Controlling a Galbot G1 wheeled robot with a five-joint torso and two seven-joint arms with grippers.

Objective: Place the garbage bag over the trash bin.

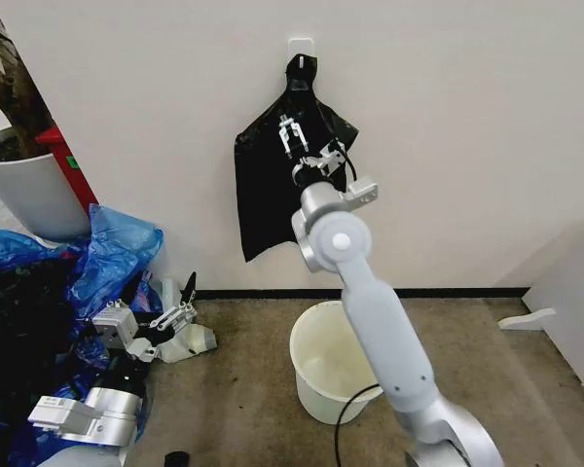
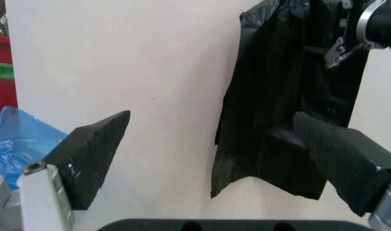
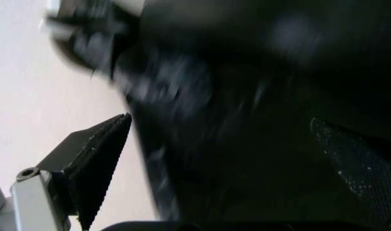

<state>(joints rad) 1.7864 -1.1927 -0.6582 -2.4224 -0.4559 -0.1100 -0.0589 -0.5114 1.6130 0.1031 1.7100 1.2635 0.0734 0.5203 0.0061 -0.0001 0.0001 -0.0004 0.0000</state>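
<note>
Black plastic hangs on the wall from a white hook, bunched at a knot; the garbage bag is there, but I cannot tell whether it is all of the plastic or one bag among others. My right gripper is raised against the black plastic and is open. In the right wrist view its fingers stand wide apart with black plastic across the gap. The cream-white trash bin stands upright on the floor below, partly behind my right arm. My left gripper sits low at the left, open and holding nothing.
Blue plastic bags pile up at the left, beside a big white plant pot and a red object. White furniture stands at the right. A black cable runs by the bin. Brown carpet lies around it.
</note>
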